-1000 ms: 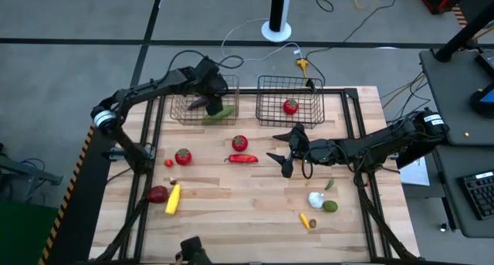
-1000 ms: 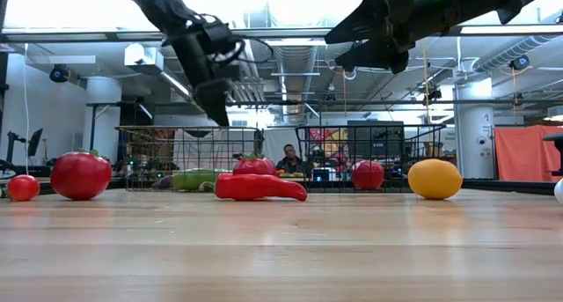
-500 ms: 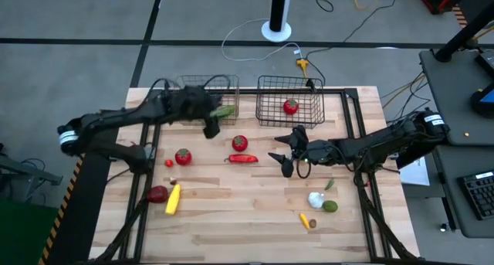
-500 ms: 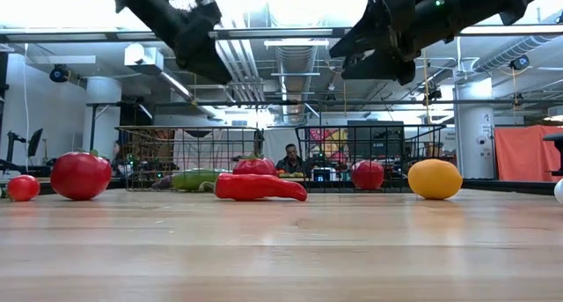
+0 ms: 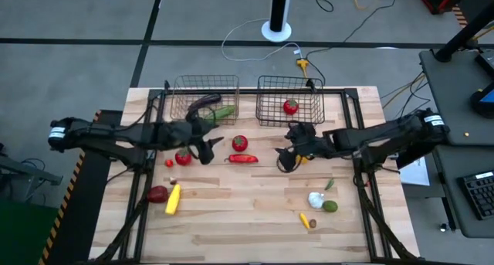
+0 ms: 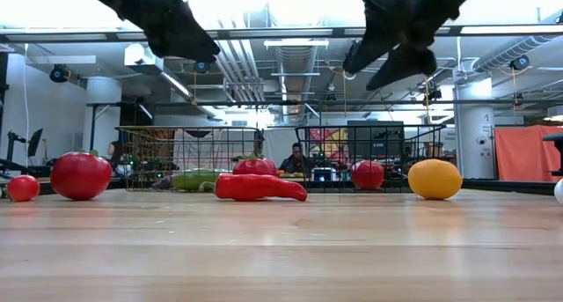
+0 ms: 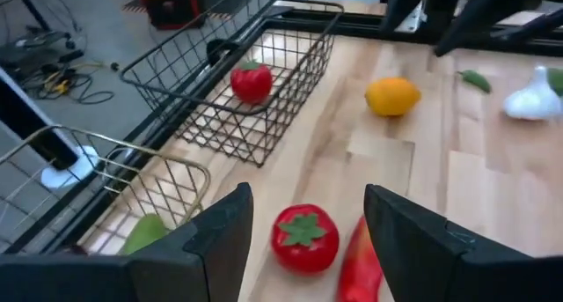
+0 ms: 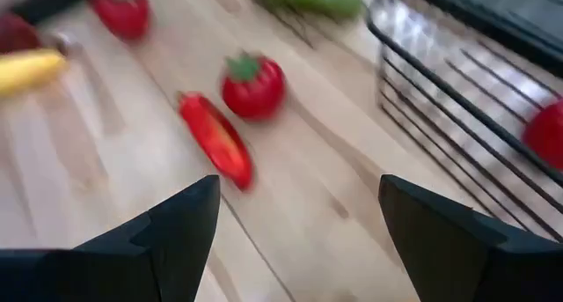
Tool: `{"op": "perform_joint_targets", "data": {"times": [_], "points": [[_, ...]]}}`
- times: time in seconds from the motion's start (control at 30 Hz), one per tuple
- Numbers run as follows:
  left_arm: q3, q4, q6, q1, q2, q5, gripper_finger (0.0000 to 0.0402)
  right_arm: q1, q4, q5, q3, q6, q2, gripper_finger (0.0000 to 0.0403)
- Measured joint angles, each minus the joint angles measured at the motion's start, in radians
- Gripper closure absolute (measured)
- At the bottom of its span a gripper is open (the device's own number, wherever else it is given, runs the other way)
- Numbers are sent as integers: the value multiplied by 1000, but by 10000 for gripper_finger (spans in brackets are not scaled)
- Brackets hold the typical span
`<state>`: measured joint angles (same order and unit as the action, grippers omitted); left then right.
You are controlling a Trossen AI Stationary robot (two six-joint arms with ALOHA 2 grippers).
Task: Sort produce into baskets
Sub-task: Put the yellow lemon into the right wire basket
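The left hand, empty, leaves the baskets and swings back toward the loose produce on the worktop.

The left hand, released and carrying nothing, has pulled away from the copper basket, where the eggplant and cucumber now lie, and hangs near a tomato just beside the red pepper. The right hand, fingers spread and empty, has dropped lower beside the orange, with one tomato already in the grey basket. Corn, garlic and several small pieces remain on the worktop, so most of the sorting is still ahead.
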<state>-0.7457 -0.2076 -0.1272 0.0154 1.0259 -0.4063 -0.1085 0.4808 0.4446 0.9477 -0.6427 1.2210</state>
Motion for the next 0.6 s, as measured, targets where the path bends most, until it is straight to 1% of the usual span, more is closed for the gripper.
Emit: {"op": "perform_joint_targets", "data": {"times": [0.13, 0.23, 0.27, 0.37, 0.5, 0.6], "points": [[14, -3, -51, 29, -11, -83, 201, 0, 359, -11, 140, -137, 61, 106], [21, 1, -67, 36, -21, -108, 201, 0, 598, -69, 220, -256, 116, 105], [26, -2, -70, 37, -25, -109, 201, 0, 648, -86, 240, -284, 130, 104], [34, 0, -78, 37, -30, -109, 201, 0, 722, -138, 265, -320, 169, 98], [39, 0, -92, 37, -31, -110, 201, 19, 709, -215, 261, -291, 205, 85], [42, -2, -93, 37, -31, -110, 201, 48, 709, -236, 246, -280, 223, 73]]}}
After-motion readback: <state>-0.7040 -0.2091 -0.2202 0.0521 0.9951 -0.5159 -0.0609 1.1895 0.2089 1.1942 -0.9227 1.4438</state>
